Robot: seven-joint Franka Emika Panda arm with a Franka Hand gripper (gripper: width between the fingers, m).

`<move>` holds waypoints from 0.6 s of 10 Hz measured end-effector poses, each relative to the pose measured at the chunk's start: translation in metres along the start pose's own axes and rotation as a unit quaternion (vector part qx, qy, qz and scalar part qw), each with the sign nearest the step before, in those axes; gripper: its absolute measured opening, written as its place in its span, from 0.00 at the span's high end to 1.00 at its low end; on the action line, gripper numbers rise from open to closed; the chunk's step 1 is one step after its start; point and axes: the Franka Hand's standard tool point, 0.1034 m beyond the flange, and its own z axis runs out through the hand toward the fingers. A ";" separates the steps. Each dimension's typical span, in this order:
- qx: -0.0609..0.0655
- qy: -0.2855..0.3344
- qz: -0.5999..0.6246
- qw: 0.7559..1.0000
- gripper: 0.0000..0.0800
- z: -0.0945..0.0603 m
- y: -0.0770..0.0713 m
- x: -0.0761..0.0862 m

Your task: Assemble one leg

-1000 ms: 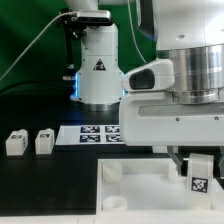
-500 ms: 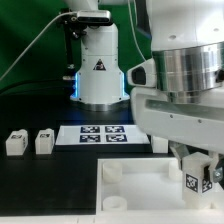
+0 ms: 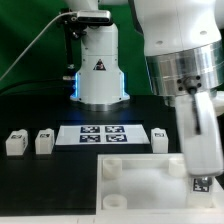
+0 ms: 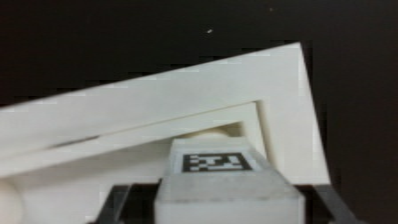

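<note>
My gripper is shut on a leg, a small white block with a black-and-white tag on it. In the wrist view the dark fingers press against both its sides. It stands in the near right corner socket of the large white tabletop. In the exterior view the leg's tag shows just below my fingers. Three more legs lie on the black table: two at the exterior view's left and one right of the marker board.
The marker board lies flat behind the tabletop. The arm's white base stands behind it. A round socket shows on the tabletop's near left corner.
The wrist has turned in place, and the fingers and the held leg still point down at the exterior view's right edge. The third loose leg has come into sight.
</note>
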 end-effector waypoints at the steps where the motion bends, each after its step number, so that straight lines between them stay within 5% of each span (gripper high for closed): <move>1: 0.000 0.001 -0.002 1.000 0.63 0.000 0.000 0.000; 2: 0.000 0.001 -0.006 1.000 0.63 0.000 0.000 0.000; 3: 0.000 0.001 -0.006 1.000 0.53 0.000 0.000 0.000; 4: 0.000 0.001 -0.006 1.000 0.31 0.000 0.000 0.000; 6: 0.000 0.001 -0.007 1.000 0.21 0.000 0.000 0.000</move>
